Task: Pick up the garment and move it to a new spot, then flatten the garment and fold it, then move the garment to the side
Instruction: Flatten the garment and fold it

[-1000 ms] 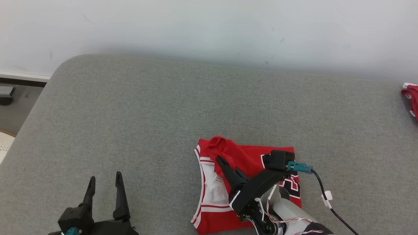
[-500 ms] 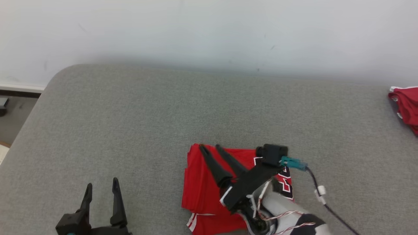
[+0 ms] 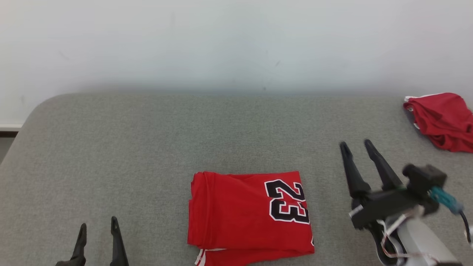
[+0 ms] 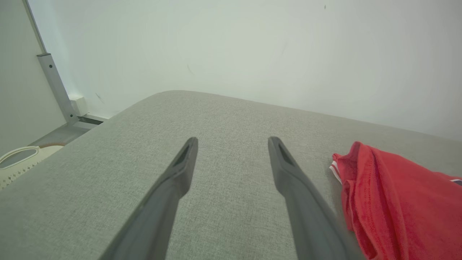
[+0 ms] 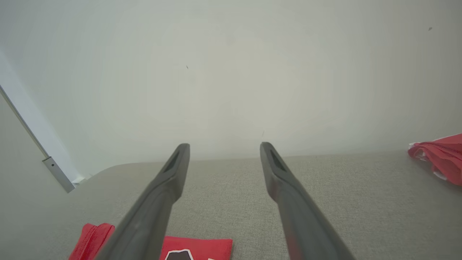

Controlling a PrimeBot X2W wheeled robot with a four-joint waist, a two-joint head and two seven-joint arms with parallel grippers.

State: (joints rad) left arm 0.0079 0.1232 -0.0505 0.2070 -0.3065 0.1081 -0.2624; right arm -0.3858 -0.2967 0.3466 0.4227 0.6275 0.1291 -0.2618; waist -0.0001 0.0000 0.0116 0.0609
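The garment [image 3: 247,218] lies folded, number up, near the front edge of the grey pad [image 3: 129,147], untouched; the right gripper [image 3: 355,145] and the left gripper [image 3: 98,224] flank it, fingers apart, empty — to shift it aside, pinch all layers at one edge, seemingly the thicker left fold, and slide low.

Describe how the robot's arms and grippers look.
The left gripper and right gripper each have two long, tapered black fingers. The right one's black mount bears a white strip. Its boxy black wrist camera has a teal plug and dark cable. Thin red-and-white wires cross the pale forearm.
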